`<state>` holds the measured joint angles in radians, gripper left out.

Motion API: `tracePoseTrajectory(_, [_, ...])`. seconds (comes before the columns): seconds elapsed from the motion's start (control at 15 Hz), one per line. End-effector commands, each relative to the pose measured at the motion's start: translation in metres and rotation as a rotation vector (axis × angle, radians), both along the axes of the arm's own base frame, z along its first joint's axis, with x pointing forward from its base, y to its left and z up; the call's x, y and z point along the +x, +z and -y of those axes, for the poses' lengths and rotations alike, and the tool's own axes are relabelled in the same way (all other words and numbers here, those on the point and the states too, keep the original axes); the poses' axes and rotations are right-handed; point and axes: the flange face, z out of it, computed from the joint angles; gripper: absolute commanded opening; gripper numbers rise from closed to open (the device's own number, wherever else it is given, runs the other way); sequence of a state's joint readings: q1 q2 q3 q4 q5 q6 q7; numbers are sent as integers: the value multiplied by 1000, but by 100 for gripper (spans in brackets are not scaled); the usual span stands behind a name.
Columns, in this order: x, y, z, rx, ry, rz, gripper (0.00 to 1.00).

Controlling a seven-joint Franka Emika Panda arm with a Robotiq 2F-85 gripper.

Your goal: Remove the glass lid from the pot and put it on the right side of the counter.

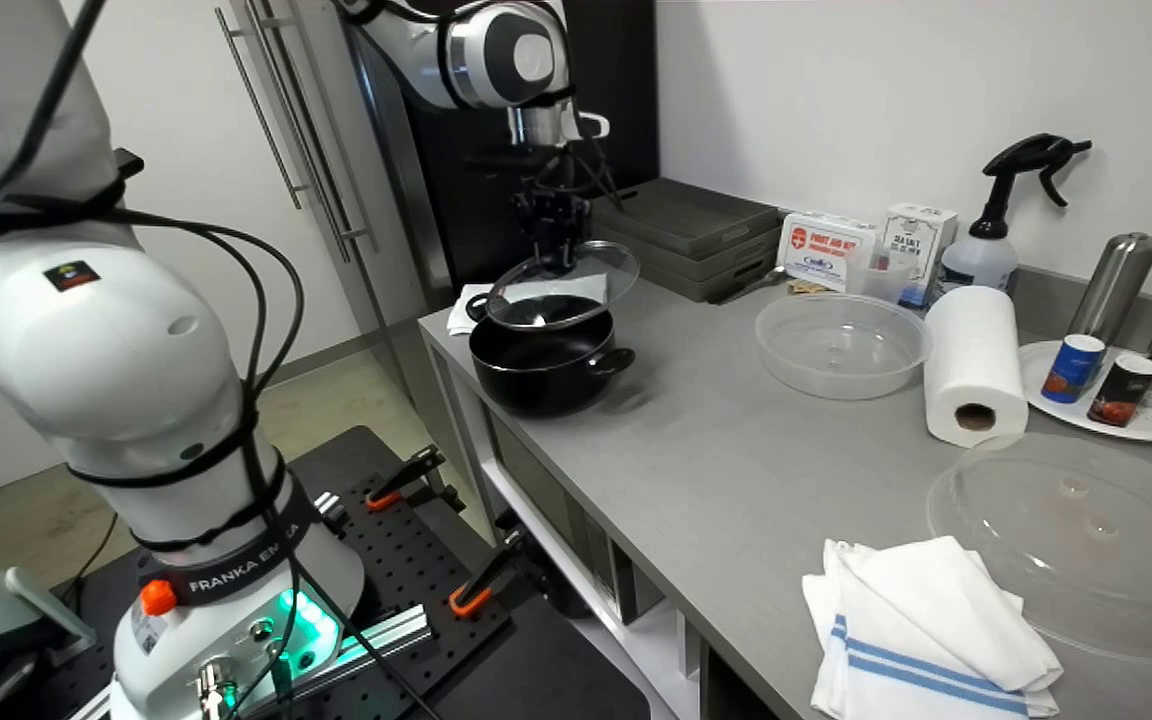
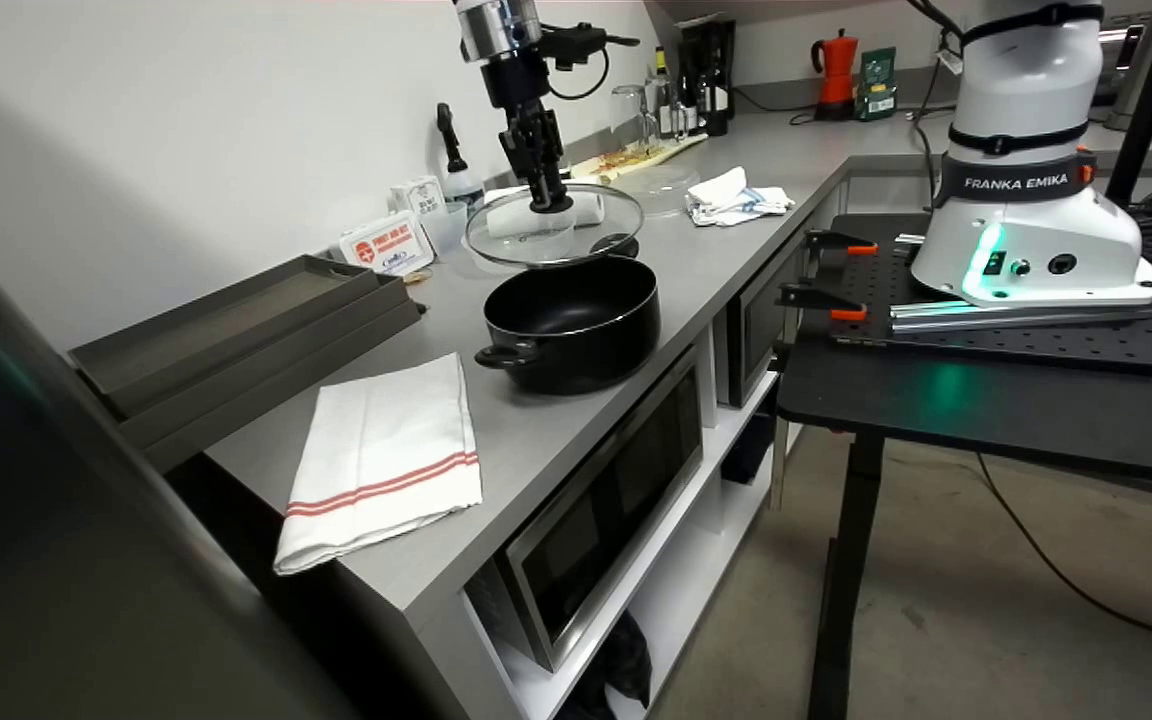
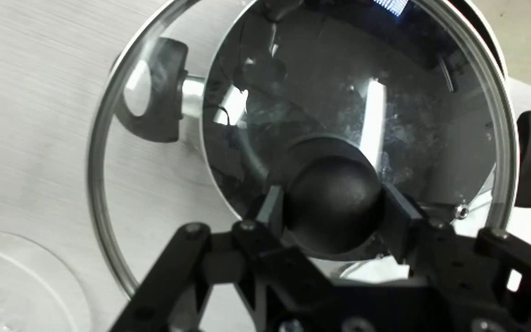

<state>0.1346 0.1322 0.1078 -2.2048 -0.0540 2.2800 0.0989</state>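
Note:
The glass lid (image 1: 608, 285) is clear with a thin rim and a black knob (image 3: 334, 203). My gripper (image 3: 330, 205) is shut on that knob, with one finger on each side of it. In both exterior views the gripper (image 1: 558, 260) (image 2: 550, 205) holds the lid (image 2: 501, 240) above the black pot (image 1: 541, 380) (image 2: 581, 345), off-centre from it and slightly tilted. The pot stands open on the grey counter (image 1: 706, 420) near its front edge. In the wrist view the pot (image 3: 530, 161) shows through and beside the lid (image 3: 127, 193).
Dark trays (image 1: 686, 225) are stacked by the wall. A red-striped towel (image 2: 386, 440) lies near the pot. Further along are a clear bowl (image 1: 836, 375), a paper towel roll (image 1: 976, 360), a larger clear dish (image 1: 1086, 560) and a blue-striped towel (image 1: 921, 620).

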Motion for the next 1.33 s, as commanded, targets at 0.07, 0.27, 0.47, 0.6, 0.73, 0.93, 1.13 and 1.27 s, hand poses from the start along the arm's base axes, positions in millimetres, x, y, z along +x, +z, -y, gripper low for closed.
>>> tracePoseTrajectory(0.07, [25,29,57,-18,-144,15,26])
tracePoseTrajectory(0.27, [37,40,102,-17,-239,13,26])
tracePoseTrajectory(0.47, [44,47,143,-14,-323,3,26])
tracePoseTrajectory(0.6, [48,48,171,-9,-378,-6,26])
tracePoseTrajectory(0.73, [50,47,199,-1,-434,-18,26])
tracePoseTrajectory(0.93, [53,40,240,28,-525,-43,26])
tracePoseTrajectory(1.13, [56,29,273,66,-613,-65,26])
tracePoseTrajectory(1.27, [59,18,291,91,-666,-77,26])
